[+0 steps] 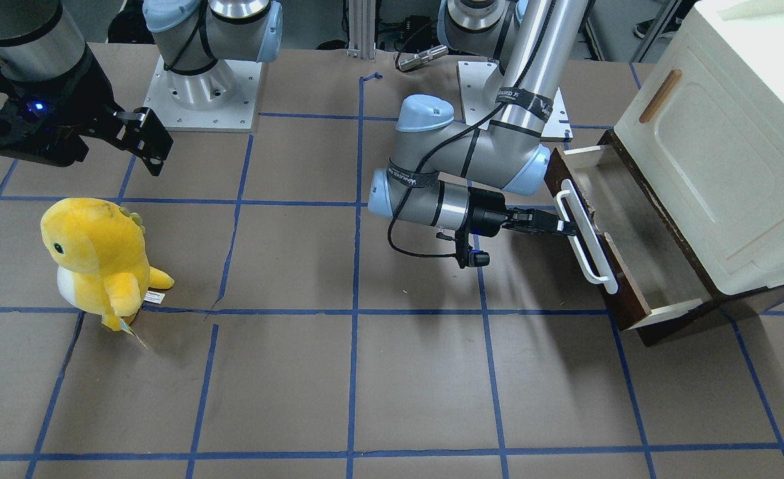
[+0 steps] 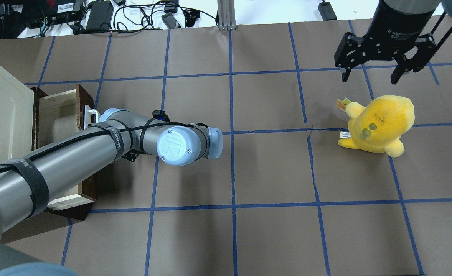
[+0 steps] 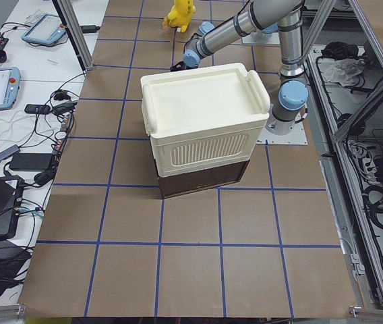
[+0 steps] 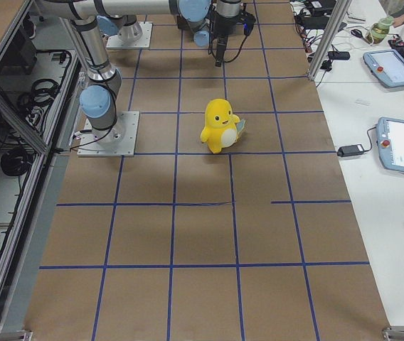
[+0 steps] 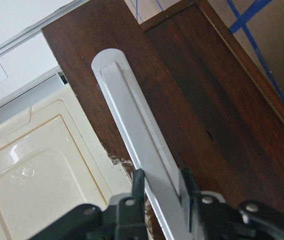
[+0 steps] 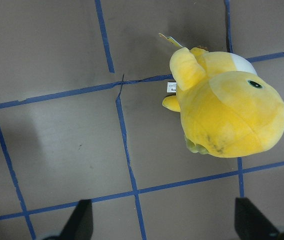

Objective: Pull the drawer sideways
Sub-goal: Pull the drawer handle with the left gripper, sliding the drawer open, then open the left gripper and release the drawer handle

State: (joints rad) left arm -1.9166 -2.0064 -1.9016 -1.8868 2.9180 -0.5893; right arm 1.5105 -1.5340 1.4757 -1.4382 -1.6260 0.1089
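The left gripper (image 5: 161,181) pinches the white handle (image 1: 593,256) (the best place to hold). The drawer (image 1: 638,246) looks hard and should slide easily. The right gripper (image 2: 370,74) is spread wide.

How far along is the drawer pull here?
Done: the drawer is well out of the cream cabinet, inside exposed. In hand: the left end effector clamps the white bar handle. Remaining: perhaps more pull, then release. The right end effector hangs open, idle.

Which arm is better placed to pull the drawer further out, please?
Left. The left end effector grips the drawer's handle; the right end effector hangs open far away, near the plush.
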